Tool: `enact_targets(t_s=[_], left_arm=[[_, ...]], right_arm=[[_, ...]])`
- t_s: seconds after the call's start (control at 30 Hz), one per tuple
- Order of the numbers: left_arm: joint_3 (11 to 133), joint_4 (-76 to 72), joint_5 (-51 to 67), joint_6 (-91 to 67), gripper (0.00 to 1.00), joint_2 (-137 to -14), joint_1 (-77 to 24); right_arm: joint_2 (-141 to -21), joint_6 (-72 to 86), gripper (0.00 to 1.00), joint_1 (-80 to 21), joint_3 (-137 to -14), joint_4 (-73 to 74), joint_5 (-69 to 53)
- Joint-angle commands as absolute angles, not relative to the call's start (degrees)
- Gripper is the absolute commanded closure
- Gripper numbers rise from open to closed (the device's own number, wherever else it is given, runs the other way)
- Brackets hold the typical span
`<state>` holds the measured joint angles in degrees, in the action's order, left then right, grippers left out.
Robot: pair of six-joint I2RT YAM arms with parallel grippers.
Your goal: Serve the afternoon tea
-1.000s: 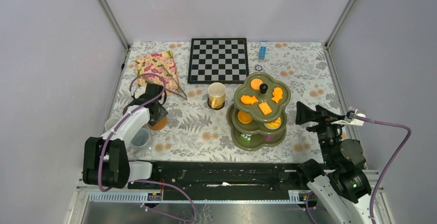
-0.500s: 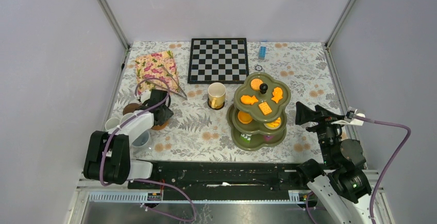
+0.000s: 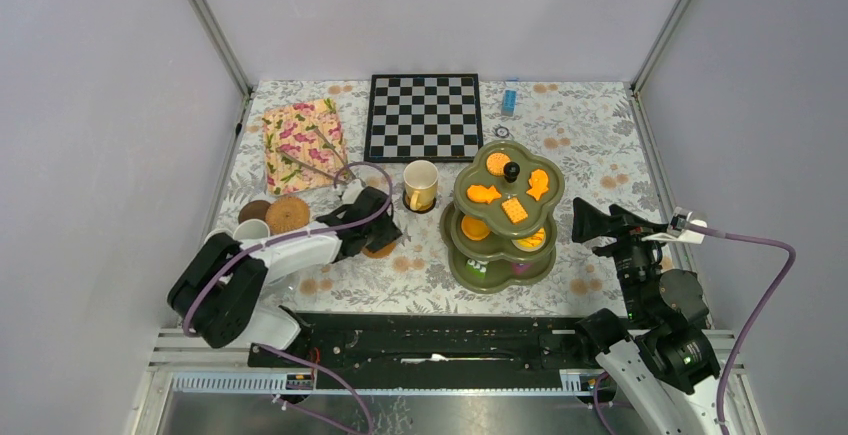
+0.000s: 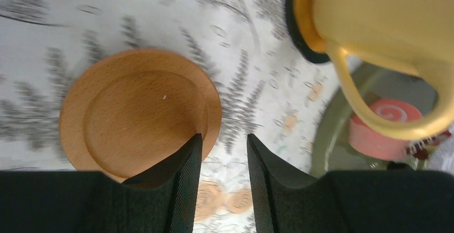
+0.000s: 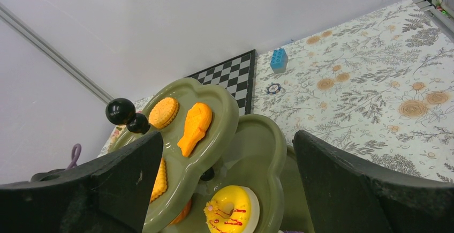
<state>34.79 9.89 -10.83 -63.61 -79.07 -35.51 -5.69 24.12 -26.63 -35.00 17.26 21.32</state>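
Observation:
The olive-green three-tier stand [image 3: 470, 275] with a black knob [image 3: 511, 170] holds orange biscuits [image 3: 514, 209]. It stands right of centre. A cream-yellow mug [image 3: 420, 183] sits on a dark coaster just left of it. My left gripper [image 3: 390, 229] reaches in front of that mug, with a round wooden coaster [image 3: 380, 250] under it. In the left wrist view the coaster [image 4: 139, 118] lies flat on the cloth. One fingertip [image 4: 190, 158] overlaps its rim. The left gripper [image 4: 222, 142] has a narrow gap showing only tablecloth. My right gripper [image 3: 582, 220] is wide open, right of the stand [image 5: 257, 147].
Two brown coasters [image 3: 288, 214] and a white mug [image 3: 250, 230] sit at the left, partly under my left arm. The chessboard [image 3: 422, 115], the floral tray [image 3: 300, 133] and a blue block [image 3: 509, 102] lie at the back. Grey walls close in both sides.
My left arm swung right from the mugs at the left to the front of the yellow mug. The wooden coaster moved with it. The right arm has not moved.

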Motion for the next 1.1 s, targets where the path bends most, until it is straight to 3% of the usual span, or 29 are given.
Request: enact_targets(t_s=[0.0, 0.4, 0.63, 0.87, 1.07], left_arm=[[37.53, 8.67, -6.27, -66.44, 0.61, -85.44, -40.57], [44.1, 3.52, -4.79, -65.97, 0.7, -94.63, -46.76], [45.61, 7.68, -9.03, -64.86, 0.69, -91.87, -46.85], [47.02, 18.19, -16.93, -60.13, 0.53, -78.69, -46.85], [50.03, 37.28, -28.66, -52.78, 0.18, -63.31, -45.36]], right_arm=[[-5.7, 24.63, 0.02, -26.89, -35.42, 15.05, 20.85], [-4.56, 24.42, 0.02, -26.85, -35.8, 16.67, 21.85], [-4.81, 24.28, 0.02, -26.89, -35.86, 16.69, 21.76], [-5.41, 24.49, 0.02, -26.89, -35.55, 16.52, 21.61], [-5.28, 24.3, 0.02, -26.89, -34.73, 15.8, 21.59]])
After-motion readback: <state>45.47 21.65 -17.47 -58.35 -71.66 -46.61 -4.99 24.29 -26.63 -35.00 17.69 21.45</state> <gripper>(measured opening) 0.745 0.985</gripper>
